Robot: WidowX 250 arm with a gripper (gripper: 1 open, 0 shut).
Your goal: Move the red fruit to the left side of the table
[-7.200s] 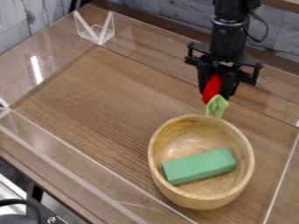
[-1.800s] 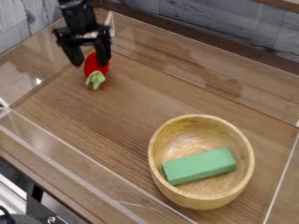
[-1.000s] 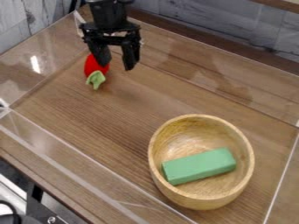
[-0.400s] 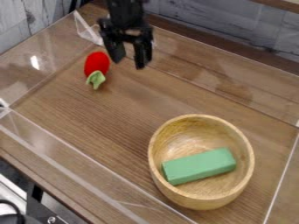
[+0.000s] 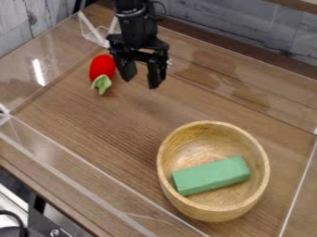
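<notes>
1 red fruit [image 5: 102, 67] lies on the table [image 5: 111, 139] toward its left side, near the back, red body uppermost in the picture and its light green cap [image 5: 102, 83] pointing toward the camera. It rests on the bare wood, free of any grip.

Just to its right hangs the gripper [image 5: 140, 72], a black unit pointing straight down from a dark arm that comes in from the top edge. Its jaws are spread wide and hold nothing. The left finger stands close beside the fruit; whether it touches the fruit cannot be told from this view. The fingertips sit low over the table, with a faint shadow under them.

Well apart, at the right front of the table, sits 1 round wooden bowl [image 5: 186, 141]. Inside it lies 1 green block [image 5: 210, 175], a flat rectangular piece resting slantwise on the bowl's floor, nearer the front wall.

Low clear walls [image 5: 37, 69] border the brown wood-grain top; they catch pale reflections along the left and front edges. At the back left corner a small clear bracket [image 5: 87, 26] shows behind the arm. Beyond the back wall runs a grey, blurred surface. At the bottom left corner, outside the wall, some dark cables or hardware show, too unclear to name.
</notes>
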